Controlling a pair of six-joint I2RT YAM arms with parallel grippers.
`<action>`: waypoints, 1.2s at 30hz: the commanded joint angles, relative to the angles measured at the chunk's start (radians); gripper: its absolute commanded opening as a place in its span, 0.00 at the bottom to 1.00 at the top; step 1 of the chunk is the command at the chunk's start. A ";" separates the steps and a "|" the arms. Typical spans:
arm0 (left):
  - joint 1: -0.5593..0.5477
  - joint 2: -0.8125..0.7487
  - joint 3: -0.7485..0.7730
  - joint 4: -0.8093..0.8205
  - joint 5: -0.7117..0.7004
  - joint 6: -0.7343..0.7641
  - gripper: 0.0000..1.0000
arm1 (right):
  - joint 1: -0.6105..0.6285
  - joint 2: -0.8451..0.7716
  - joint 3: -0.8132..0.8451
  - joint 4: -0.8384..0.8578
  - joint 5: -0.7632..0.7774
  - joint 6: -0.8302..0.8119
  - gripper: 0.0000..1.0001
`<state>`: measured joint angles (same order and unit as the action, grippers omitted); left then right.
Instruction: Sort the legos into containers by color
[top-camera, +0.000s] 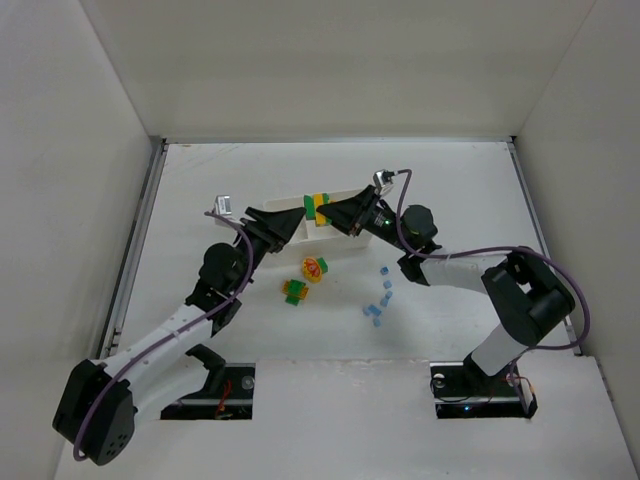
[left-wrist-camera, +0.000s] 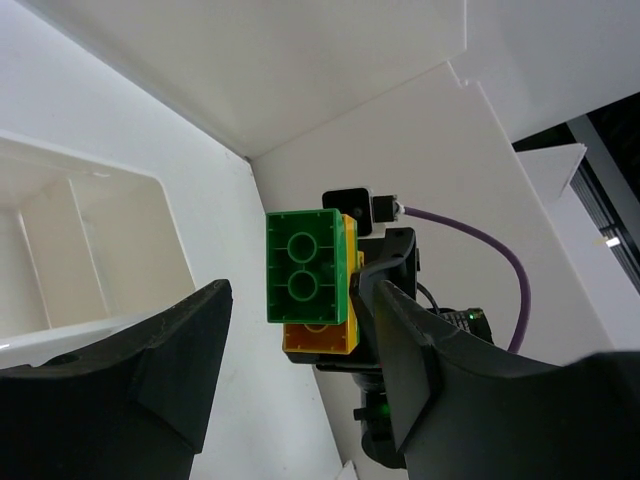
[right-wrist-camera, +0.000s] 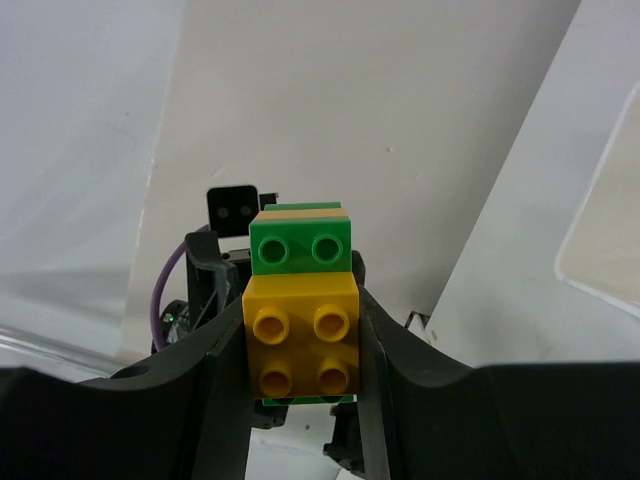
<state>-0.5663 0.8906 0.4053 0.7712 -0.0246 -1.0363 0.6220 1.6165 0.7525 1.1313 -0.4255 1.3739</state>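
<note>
My right gripper (top-camera: 333, 212) is shut on a green and yellow-orange lego cluster (top-camera: 319, 207) and holds it above the white three-compartment tray (top-camera: 349, 193). In the right wrist view my gripper (right-wrist-camera: 300, 305) clamps the yellow brick (right-wrist-camera: 303, 335), with a green brick (right-wrist-camera: 300, 248) stacked beyond it. My left gripper (top-camera: 287, 228) is open. In the left wrist view its fingers (left-wrist-camera: 415, 350) stand either side of the cluster's green end (left-wrist-camera: 305, 268); the left finger is apart from it, and the right finger's contact is unclear. The tray's compartments (left-wrist-camera: 100, 230) look empty there.
On the table near the tray lie a yellow, red and green cluster (top-camera: 315, 267) and a green and orange cluster (top-camera: 294, 291). Several small pale blue bricks (top-camera: 378, 305) are scattered to the right. White enclosure walls stand on three sides.
</note>
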 joint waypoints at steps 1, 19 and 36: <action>0.006 0.021 0.003 0.077 0.034 -0.013 0.56 | -0.002 -0.017 0.007 0.110 -0.006 0.010 0.22; -0.011 0.077 0.017 0.154 0.051 -0.021 0.50 | 0.029 0.074 0.022 0.183 -0.004 0.082 0.21; 0.094 0.042 -0.006 0.034 0.074 -0.004 0.12 | -0.009 0.051 -0.042 0.202 -0.004 0.085 0.21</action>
<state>-0.5240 0.9710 0.4053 0.8169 0.0616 -1.0561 0.6395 1.7054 0.7410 1.2495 -0.4255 1.4631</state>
